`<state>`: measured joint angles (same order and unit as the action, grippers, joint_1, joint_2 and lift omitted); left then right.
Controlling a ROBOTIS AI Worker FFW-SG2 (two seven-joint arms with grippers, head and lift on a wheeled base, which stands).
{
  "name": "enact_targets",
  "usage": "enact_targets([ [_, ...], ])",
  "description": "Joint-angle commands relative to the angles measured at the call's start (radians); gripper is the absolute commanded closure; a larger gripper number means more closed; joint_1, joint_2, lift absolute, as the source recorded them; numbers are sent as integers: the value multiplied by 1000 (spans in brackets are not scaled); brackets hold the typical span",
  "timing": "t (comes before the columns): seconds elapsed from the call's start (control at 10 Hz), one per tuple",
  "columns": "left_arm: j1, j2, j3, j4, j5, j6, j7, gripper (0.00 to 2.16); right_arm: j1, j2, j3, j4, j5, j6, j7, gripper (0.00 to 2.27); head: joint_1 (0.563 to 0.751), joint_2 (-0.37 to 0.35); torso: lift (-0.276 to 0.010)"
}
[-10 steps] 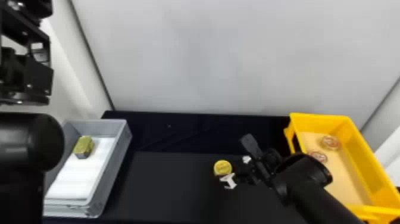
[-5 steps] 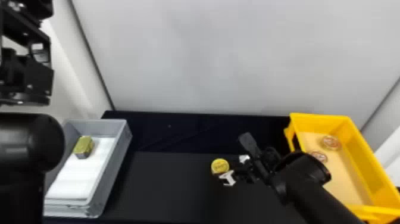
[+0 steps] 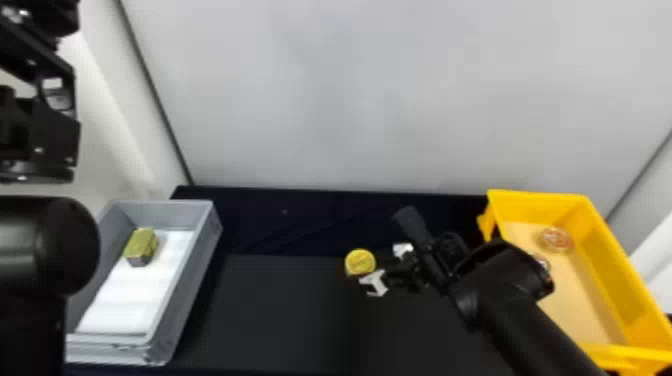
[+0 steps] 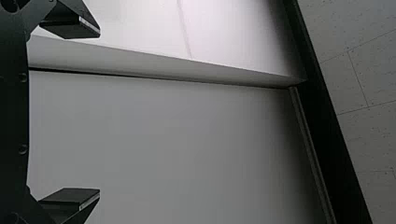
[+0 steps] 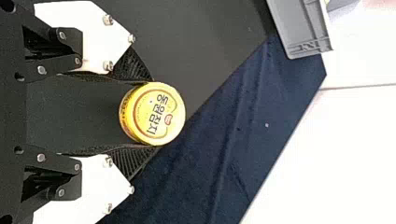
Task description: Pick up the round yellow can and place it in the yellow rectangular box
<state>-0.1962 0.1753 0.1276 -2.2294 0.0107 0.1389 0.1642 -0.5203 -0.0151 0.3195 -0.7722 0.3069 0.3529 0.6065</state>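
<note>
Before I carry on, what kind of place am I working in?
Probably a robot test or training booth: plain pale wall panels stand around a dark-covered table, with a gray tray and yellow rectangular box set out.

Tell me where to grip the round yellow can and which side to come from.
Grip the round yellow can by its curved side wall, a finger on each of two opposite sides, as the right gripper has it. Its flat, round lid faces the head camera and offers little to pinch. Coming from the robot's right, slanting down from above, looks best, since the right arm reaches in from there.
</note>
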Motion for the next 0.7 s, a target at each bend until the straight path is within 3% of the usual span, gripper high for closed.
enact_targets([
  [0.0, 18, 7, 18, -15, 0, 10, 0, 82, 49, -25, -22, -160, 15, 48, 17, 638, 694, 54, -3],
  [0.6, 21, 15, 27, -32, -1, 33, -2, 82, 89, -83, -206, -434, 134, 115, 30, 639, 694, 54, -3],
])
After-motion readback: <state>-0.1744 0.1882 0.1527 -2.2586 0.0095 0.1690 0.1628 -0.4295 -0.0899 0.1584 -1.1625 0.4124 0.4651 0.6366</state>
